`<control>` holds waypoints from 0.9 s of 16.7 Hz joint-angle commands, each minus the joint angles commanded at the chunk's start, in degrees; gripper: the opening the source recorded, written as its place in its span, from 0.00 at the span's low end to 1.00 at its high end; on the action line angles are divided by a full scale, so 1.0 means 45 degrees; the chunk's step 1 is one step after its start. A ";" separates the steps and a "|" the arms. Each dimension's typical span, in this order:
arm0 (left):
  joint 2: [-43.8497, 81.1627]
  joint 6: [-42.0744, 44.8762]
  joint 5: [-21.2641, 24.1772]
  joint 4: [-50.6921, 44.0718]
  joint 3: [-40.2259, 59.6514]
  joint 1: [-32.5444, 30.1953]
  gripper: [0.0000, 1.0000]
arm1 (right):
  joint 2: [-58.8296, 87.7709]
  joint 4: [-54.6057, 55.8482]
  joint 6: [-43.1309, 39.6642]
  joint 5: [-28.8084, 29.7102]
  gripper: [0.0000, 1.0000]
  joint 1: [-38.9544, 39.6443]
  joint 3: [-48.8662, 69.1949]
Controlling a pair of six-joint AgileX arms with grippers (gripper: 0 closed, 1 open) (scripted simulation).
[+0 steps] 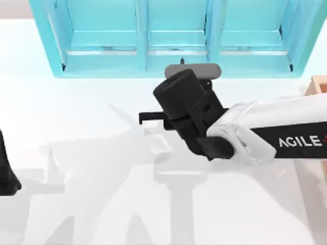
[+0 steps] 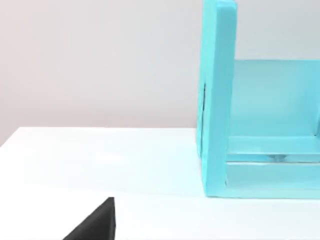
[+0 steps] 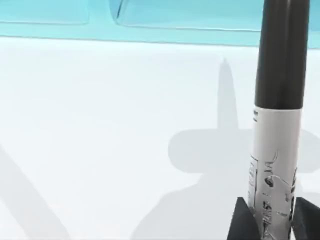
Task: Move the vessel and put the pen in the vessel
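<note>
The pen [image 3: 277, 125] stands upright between the dark fingers [image 3: 239, 222] of my right gripper [image 3: 272, 220], which is shut on its grey printed barrel. The black cap points away from the gripper, towards the cyan shelf. From above, the right arm [image 1: 286, 132] reaches in from the right, and its black wrist [image 1: 186, 104] hangs over the table's middle, just in front of the shelf. The pen's shadow falls on the white tabletop. The vessel is out of view. My left arm [image 1: 6, 171] is parked at the table's left edge.
A cyan shelf unit [image 1: 179, 35] with several open compartments runs along the back; its side wall [image 2: 217, 100] rises close to the left wrist. A tan wooden box [image 1: 319, 84] peeks in at the right edge. The white tabletop [image 1: 92, 153] spreads out in front.
</note>
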 joint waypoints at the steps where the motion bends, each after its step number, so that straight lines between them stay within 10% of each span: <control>1: 0.0000 0.0000 0.0000 0.0000 0.0000 0.0000 1.00 | -0.0047 0.1608 -0.0876 0.0686 0.00 0.0123 -0.0818; 15: 0.0000 0.0000 0.0000 0.0000 0.0000 0.0000 1.00 | -0.2725 1.7734 -1.0055 0.7150 0.00 0.1391 -0.8308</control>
